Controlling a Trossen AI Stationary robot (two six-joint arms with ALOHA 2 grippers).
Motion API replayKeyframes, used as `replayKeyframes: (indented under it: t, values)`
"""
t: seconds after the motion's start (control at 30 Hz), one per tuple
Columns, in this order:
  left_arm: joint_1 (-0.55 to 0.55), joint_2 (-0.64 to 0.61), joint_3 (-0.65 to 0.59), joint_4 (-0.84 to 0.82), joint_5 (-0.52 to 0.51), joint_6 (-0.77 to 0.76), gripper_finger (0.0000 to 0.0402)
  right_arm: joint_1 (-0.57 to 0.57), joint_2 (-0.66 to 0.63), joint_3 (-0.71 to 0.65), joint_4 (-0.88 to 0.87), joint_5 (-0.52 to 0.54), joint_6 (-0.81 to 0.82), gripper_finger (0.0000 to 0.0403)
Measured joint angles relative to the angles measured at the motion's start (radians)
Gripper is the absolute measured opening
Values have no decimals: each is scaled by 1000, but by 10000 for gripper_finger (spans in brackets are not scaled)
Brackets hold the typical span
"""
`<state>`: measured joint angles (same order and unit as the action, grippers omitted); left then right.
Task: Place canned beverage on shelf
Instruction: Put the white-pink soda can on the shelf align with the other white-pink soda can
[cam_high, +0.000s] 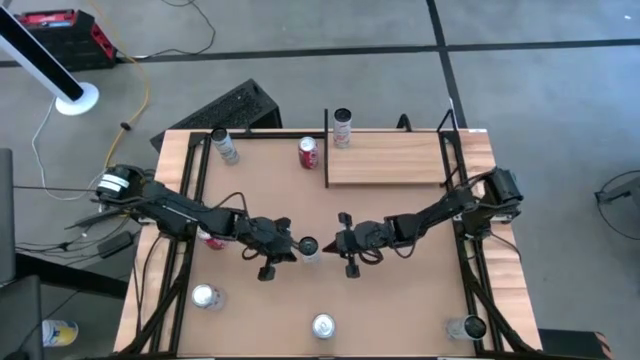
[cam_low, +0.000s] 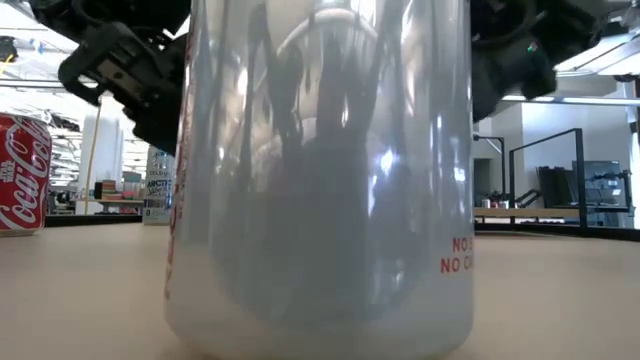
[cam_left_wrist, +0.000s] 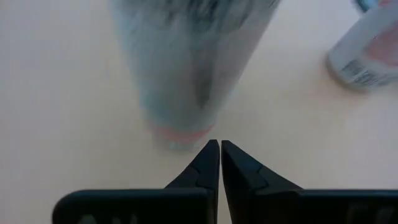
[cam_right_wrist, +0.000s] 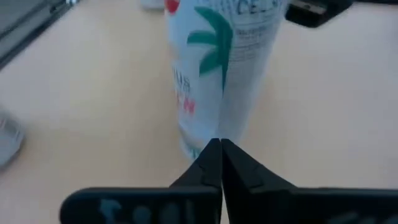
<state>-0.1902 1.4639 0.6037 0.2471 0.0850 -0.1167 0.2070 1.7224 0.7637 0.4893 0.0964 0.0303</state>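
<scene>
A pale slim can (cam_high: 308, 246) with a green palm print (cam_right_wrist: 214, 74) stands upright mid-table between my two grippers. My left gripper (cam_high: 292, 245) is shut, its tips (cam_left_wrist: 219, 144) level with the can's middle on the table's left side. My right gripper (cam_high: 334, 243) is shut too, its tips (cam_right_wrist: 219, 143) before the can's lower wall on the right side. The shelf (cam_high: 390, 160), a pale plank with a black rail (cam_high: 326, 148) at its left end, lies at the far right. A can (cam_high: 342, 127) stands upright at its far left corner. My left gripper has its shut fingertips right beside the can's middle, slanting down from the table's left; whether they touch it I cannot tell. My right gripper has its shut fingertips against the can's lower wall (cam_right_wrist: 211, 127) in its wrist view, slanting down from the right; touching or not, I cannot tell.
A red can (cam_high: 308, 152) stands left of the shelf's rail and another can (cam_high: 224, 146) at the far left. A red can (cam_high: 210, 238) lies under my left arm. Three cans (cam_high: 205, 296) (cam_high: 323, 325) (cam_high: 470, 327) stand near the front edge; the middle one (cam_low: 320, 180) fills the low view.
</scene>
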Motion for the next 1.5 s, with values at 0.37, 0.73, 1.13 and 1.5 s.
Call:
replayKeyframes:
  t: [0.37,0.73,1.13,1.5]
  values:
    - [1,-5,30,22,31,30,0,-12,27,20,17,9,23,17]
    - [1,-5,30,33,-6,62,0,7,33,38,20,8,23,18]
    - [27,-5,29,24,-11,70,0,23,33,44,19,7,23,18]
    - [42,-5,29,19,-24,64,0,53,7,47,-40,-23,23,20]
